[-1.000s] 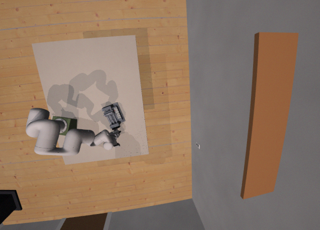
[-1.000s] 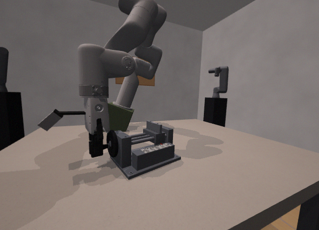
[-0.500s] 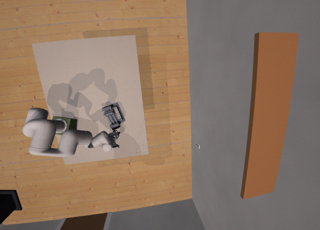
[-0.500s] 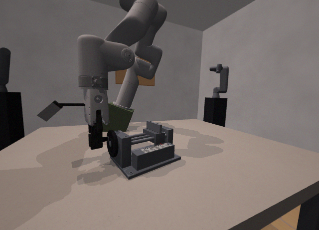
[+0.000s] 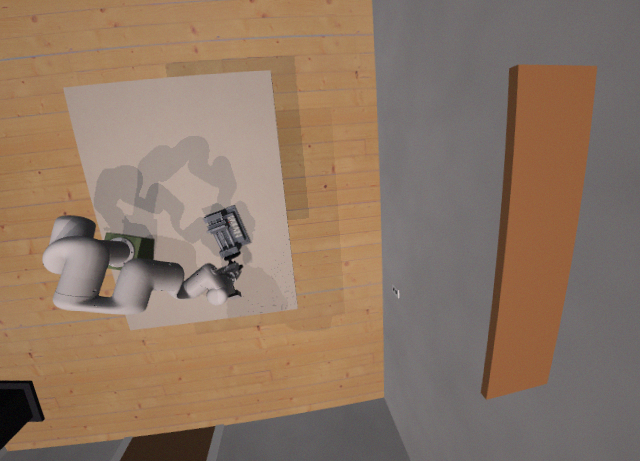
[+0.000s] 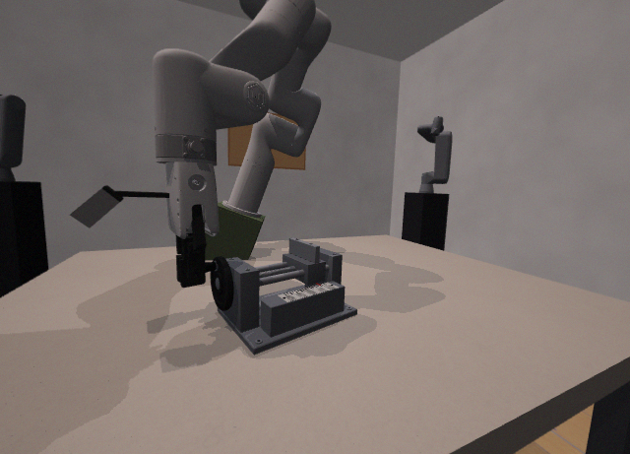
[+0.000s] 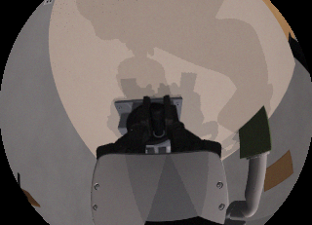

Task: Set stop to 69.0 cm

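A dark grey stop fixture [image 6: 289,298] stands on the table, with guide rods, a sliding stop block [image 6: 305,263] toward its far end and a scale strip [image 6: 305,291] along its front. A black handwheel [image 6: 220,285] sits on its near left end, with a crank handle pointing left. My gripper [image 6: 192,268] hangs down from above and is shut on that crank handle. From the overhead camera the fixture [image 5: 226,230] lies by the table's right edge with the gripper [image 5: 231,271] at its near end. In the wrist view the handle shows between the fingers.
The arm's green base [image 6: 234,233] stands just behind the fixture. A flat panel on a black rod sticks out to the left. The table's right edge [image 5: 286,239] is close to the fixture. Another arm on a black pedestal [image 6: 426,215] stands at the back right.
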### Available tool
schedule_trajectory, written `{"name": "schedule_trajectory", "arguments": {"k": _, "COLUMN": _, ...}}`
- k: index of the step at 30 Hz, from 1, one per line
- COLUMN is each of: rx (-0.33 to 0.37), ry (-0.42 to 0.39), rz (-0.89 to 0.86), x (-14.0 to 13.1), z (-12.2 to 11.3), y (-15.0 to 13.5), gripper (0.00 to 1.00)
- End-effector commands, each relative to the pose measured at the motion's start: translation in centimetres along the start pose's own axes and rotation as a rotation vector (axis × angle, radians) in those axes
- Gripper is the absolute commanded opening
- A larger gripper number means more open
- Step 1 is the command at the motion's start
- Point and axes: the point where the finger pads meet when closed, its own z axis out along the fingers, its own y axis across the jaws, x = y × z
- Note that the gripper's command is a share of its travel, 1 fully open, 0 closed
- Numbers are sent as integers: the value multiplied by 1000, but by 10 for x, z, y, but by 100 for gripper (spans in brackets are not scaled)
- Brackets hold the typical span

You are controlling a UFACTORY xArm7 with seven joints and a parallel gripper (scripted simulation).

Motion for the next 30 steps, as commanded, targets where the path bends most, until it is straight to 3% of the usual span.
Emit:
{"name": "schedule_trajectory", "arguments": {"k": 1, "rx": 7, "ry": 6, "rz": -4, "x": 1, "z": -3, "y": -14, "gripper": 6}}
{"name": "schedule_trajectory", "arguments": {"k": 20, "rx": 7, "ry": 6, "rz": -4, "x": 1, "z": 12, "y": -36, "gripper": 6}}
{"name": "schedule_trajectory", "arguments": {"k": 30, "rx": 7, "ry": 6, "rz": -4, "x": 1, "z": 33, "y": -37, "gripper": 6}}
